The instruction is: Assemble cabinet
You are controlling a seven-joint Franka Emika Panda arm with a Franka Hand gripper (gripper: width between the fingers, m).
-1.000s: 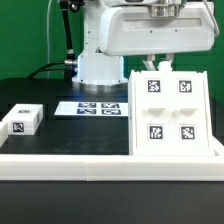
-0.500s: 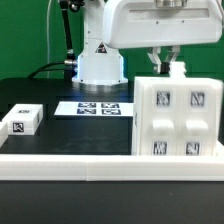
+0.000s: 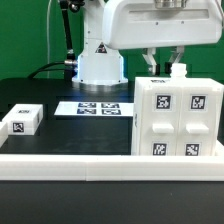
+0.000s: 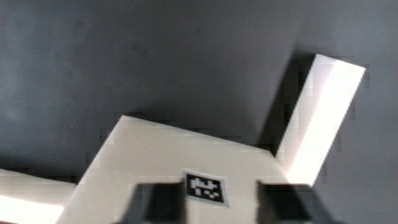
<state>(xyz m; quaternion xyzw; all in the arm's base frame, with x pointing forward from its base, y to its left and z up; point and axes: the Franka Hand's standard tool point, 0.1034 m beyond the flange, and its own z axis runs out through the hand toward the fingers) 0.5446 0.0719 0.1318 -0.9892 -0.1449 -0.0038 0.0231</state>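
Assembly looked barely begun: the gripper (image 3: 166, 64), jaws wide and empty, hung over the upright cabinet body (image 3: 178, 118) while the small block (image 3: 22, 120) lay unattached.

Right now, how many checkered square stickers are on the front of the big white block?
4 stickers on the front of the big white block: upper left and upper right, lower left and lower right, as the exterior view shows them. Other faces may hide more.
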